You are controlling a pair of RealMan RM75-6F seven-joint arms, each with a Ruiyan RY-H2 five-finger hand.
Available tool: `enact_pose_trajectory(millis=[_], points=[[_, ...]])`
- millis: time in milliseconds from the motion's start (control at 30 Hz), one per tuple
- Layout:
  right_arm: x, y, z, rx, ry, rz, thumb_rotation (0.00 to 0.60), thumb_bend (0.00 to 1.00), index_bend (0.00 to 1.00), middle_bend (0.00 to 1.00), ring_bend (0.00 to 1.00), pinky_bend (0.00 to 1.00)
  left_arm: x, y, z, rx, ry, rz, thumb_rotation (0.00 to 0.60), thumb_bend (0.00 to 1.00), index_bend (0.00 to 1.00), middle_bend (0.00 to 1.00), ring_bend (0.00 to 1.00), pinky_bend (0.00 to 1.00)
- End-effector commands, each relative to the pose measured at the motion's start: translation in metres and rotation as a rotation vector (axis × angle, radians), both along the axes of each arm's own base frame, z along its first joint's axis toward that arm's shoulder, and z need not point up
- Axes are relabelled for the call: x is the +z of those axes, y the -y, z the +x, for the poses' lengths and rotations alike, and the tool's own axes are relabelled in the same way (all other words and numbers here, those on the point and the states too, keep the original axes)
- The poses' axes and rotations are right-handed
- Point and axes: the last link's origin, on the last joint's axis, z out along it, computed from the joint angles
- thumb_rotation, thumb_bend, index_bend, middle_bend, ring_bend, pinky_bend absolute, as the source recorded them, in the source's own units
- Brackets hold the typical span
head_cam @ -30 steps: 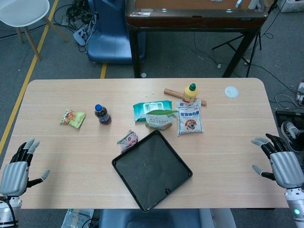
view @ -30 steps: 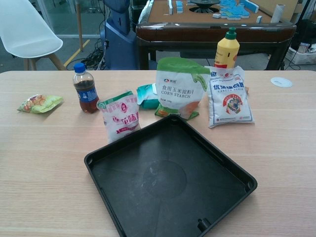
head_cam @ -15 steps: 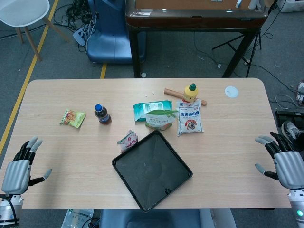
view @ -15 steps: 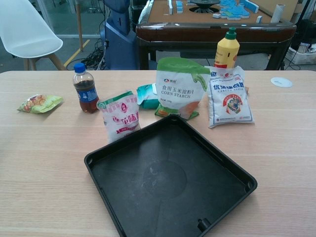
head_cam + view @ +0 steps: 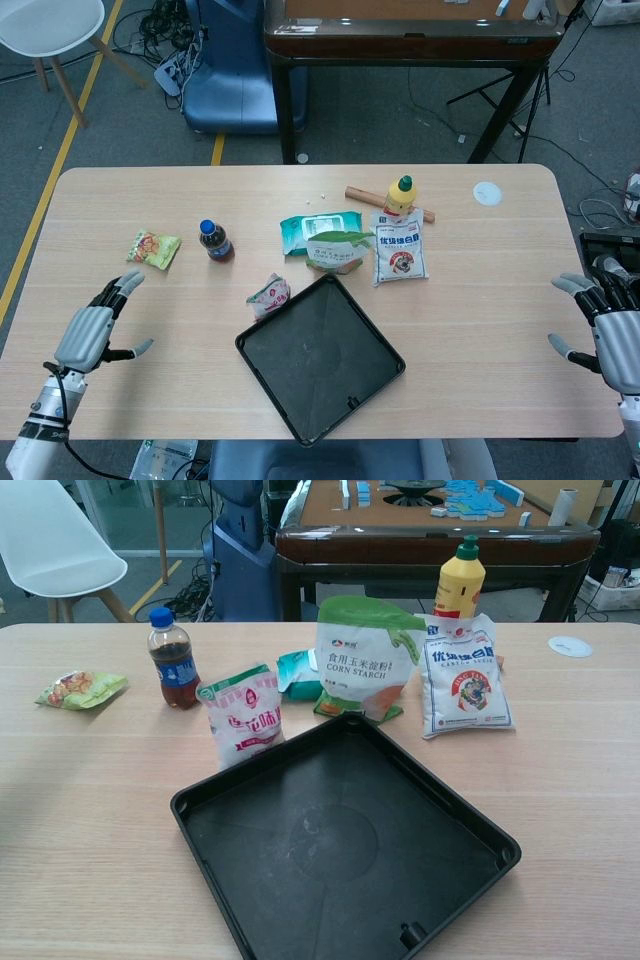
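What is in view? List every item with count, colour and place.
tray: one, black, table centre front.
cola bottle: one, blue cap, left of centre.
snack packet: one, green-yellow, far left.
pink bag: one, at the tray's left corner.
wipes pack: one, teal, behind the corn starch bag.
white bag: one, right of it.
yellow bottle: one, green cap.
rolling pin: one, wooden.
left hand: open, near the snack packet.
right hand: open, table's right edge.

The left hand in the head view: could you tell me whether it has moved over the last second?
Yes. The left hand has moved forward and inward over the table, closer to the snack packet.
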Motion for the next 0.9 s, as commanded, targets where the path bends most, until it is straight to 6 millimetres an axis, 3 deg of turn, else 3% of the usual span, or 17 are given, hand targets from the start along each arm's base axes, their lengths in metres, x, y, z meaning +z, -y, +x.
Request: enact_pose_trajectory(millis=[33,533,900], points=[[0.0,0.0,0.0,-0.004,-0.001,0.002,0.6,0.15,0.26,0.25,0.11,0.12,-0.017,-0.024,0.011,-0.021,0.022,-0.09,0.6,0.18,0.05,0.05,0.06,0.15],[0.0,-0.003,-0.007,-0.037,0.001,0.002,0.6,0.15,0.26,0.25,0.11,0.12,-0.088,-0.069,0.039,0.025,0.118,-0.246,0.6,0.18,0.05,0.06,0.13,0.18],[0.001,-0.003,-0.013,-0.057,0.005,0.002,0.6,0.15,0.26,0.25,0.11,0.12,-0.123,-0.089,0.057,0.067,0.19,-0.296,0.6,0.18,0.08,0.1,0.17,0.21]])
